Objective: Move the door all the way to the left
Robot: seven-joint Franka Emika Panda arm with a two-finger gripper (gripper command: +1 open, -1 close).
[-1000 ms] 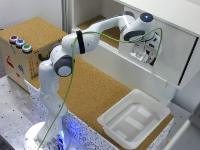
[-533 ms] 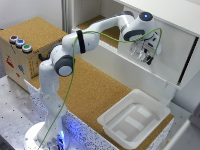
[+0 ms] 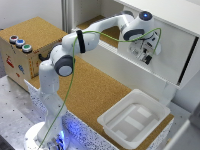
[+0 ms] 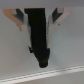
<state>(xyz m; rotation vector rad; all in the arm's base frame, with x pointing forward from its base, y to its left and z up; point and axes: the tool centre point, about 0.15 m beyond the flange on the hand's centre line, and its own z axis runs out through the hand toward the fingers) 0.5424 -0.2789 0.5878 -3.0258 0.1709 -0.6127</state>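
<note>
The door [image 3: 170, 55] is a wide pale grey panel on the cabinet front, with a thin dark vertical strip [image 3: 188, 60] near its edge at the exterior view's right. My gripper [image 3: 145, 54] is pressed up against the panel's face, left of that strip. In the wrist view the door [image 4: 67, 50] fills the picture and a dark upright bar [image 4: 39, 35] sits between my two fingers [image 4: 20, 19], which lie against its sides. The gripper [image 4: 39, 17] looks shut on this bar.
A white plastic tray [image 3: 110, 120] lies on the cork-topped table [image 3: 95, 95] below the cabinet. A cardboard box [image 3: 15, 60] with coloured buttons stands at the exterior view's left. The cabinet's white top slab [image 3: 165, 10] overhangs the door.
</note>
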